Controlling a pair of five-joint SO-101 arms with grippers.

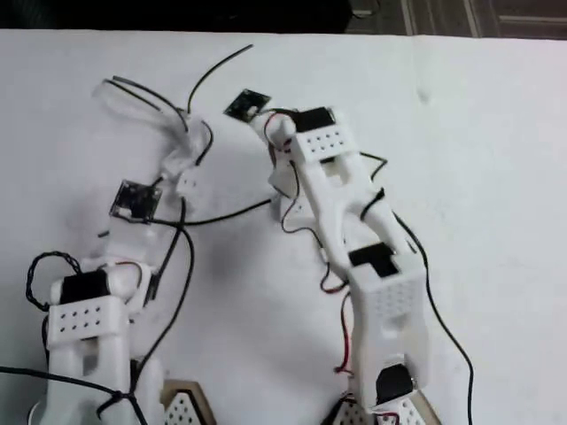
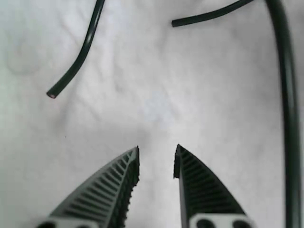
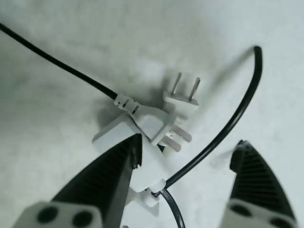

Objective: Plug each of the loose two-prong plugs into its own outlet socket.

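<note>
Two white two-prong plugs lie across each other on the white table. One plug point(image 3: 182, 105) points its prongs away from the camera, the other point(image 3: 151, 122) has its prongs toward the side. Black cords point(image 3: 61, 66) run off from them. My right gripper point(image 3: 187, 145) is open just above the pair, one finger point(image 3: 111, 175) beside the plug bodies and the other well clear. My left gripper point(image 2: 157, 148) is open over bare table with nothing between its fingers. In the high view the left arm point(image 1: 84, 319) is at the lower left and the right arm point(image 1: 341, 190) stretches over the middle.
Loose black cord ends point(image 2: 52, 93) lie on the table ahead of the left gripper, and a thick black cord point(image 2: 285, 95) runs along one side. More black cords point(image 1: 221, 215) cross the table between the two arms. The table's far right is bare.
</note>
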